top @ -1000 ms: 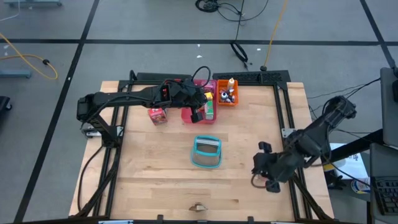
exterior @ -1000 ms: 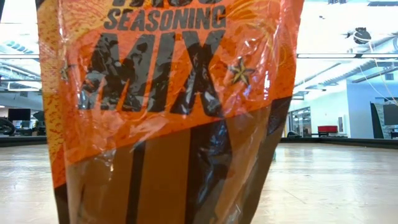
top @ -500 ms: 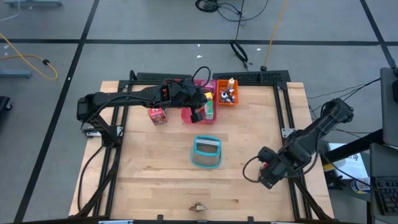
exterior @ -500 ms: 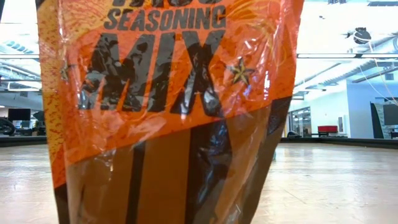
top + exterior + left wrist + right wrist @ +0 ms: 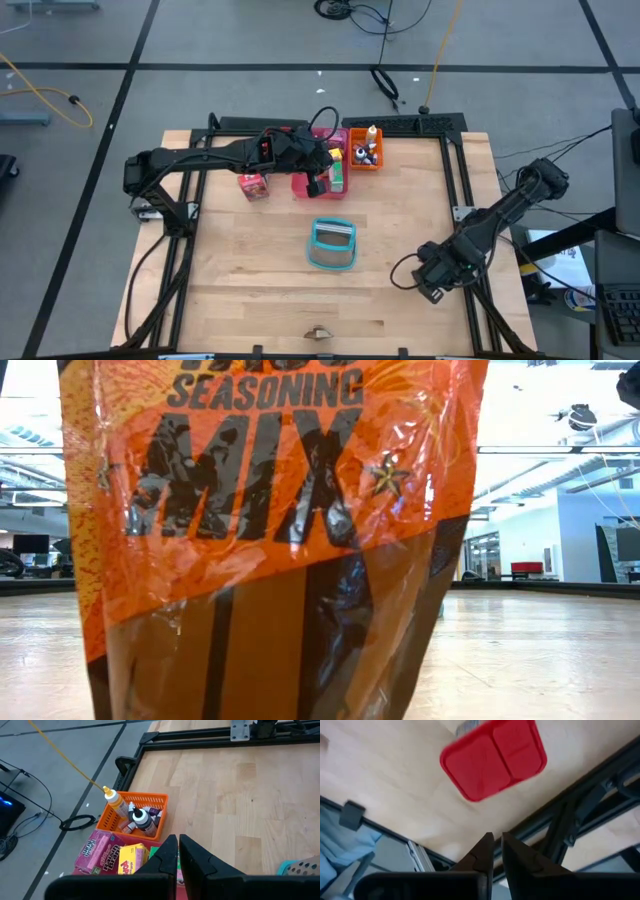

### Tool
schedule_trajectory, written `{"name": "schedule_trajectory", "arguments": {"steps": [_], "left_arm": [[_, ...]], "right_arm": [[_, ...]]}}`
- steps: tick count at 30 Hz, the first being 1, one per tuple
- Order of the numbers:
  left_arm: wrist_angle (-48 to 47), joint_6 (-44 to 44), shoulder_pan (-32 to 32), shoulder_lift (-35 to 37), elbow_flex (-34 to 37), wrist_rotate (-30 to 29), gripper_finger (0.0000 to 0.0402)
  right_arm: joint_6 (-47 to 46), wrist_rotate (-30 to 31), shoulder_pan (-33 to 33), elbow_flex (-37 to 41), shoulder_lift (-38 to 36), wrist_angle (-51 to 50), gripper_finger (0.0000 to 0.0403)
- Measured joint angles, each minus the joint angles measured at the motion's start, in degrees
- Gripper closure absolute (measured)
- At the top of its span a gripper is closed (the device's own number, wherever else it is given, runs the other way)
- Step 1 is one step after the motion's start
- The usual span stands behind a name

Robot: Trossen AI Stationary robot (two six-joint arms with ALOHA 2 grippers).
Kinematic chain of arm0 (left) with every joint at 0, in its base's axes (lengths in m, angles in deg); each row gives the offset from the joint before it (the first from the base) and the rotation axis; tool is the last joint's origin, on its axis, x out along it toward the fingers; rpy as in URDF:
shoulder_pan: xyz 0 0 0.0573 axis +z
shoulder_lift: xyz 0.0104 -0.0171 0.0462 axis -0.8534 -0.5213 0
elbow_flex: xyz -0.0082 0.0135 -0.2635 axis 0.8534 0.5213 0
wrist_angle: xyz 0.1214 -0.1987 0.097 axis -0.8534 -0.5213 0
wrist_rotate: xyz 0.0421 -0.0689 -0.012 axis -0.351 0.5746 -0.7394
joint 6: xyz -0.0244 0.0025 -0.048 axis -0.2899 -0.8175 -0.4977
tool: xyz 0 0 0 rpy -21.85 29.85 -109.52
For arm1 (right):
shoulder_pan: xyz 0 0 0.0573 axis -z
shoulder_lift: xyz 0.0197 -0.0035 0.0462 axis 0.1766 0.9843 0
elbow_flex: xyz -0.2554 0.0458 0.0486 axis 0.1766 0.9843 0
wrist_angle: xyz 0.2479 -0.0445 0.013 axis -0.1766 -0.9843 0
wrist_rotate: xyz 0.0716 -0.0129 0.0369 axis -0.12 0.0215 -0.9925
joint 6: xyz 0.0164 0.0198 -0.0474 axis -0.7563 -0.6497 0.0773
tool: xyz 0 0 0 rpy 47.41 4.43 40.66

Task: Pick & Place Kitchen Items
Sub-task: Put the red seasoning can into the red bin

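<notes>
High view is showing the left claw [image 5: 322, 180] hanging clenched and empty over the pink tray [image 5: 318, 186] at the counter's [image 5: 250, 270] far side, where cartons [image 5: 107, 852] are already lying. Bottles [image 5: 140, 819] are sitting in the orange tray [image 5: 363, 152] beside it. One red carton [image 5: 253, 184] is waiting loose on the counter. The right claw [image 5: 432, 283] is moving clenched, empty, near the right edge. Sorting is looking mostly finished.

Bottles [image 5: 134, 816] in tray [image 5: 150, 799].
</notes>
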State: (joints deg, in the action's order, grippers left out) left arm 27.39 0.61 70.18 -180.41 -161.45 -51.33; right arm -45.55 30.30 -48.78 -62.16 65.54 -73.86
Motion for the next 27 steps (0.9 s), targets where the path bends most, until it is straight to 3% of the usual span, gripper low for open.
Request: {"name": "schedule_trajectory", "arguments": {"steps": [7,12,15,27], "left_arm": [[0.02,0.25,0.0,0.0,0.01,0.0,0.038],[0.0,1.22,0.0,0.0,0.02,0.02,0.038],[0.01,1.44,0.02,0.0,0.0,0.02,0.038],[-0.07,1.57,0.0,0.0,0.0,0.04,0.038]], "right_arm": [[-6.44,6.96,-0.11,0.04,-1.88,0.0,0.0372],[-7.12,9.24,-0.07,0.04,-2.8,4.31,0.0343],[-6.63,11.35,-0.07,0.04,-2.93,6.33,0.0312],[-9.78,8.05,0.06,5.47,-2.89,11.21,0.0138]]}}
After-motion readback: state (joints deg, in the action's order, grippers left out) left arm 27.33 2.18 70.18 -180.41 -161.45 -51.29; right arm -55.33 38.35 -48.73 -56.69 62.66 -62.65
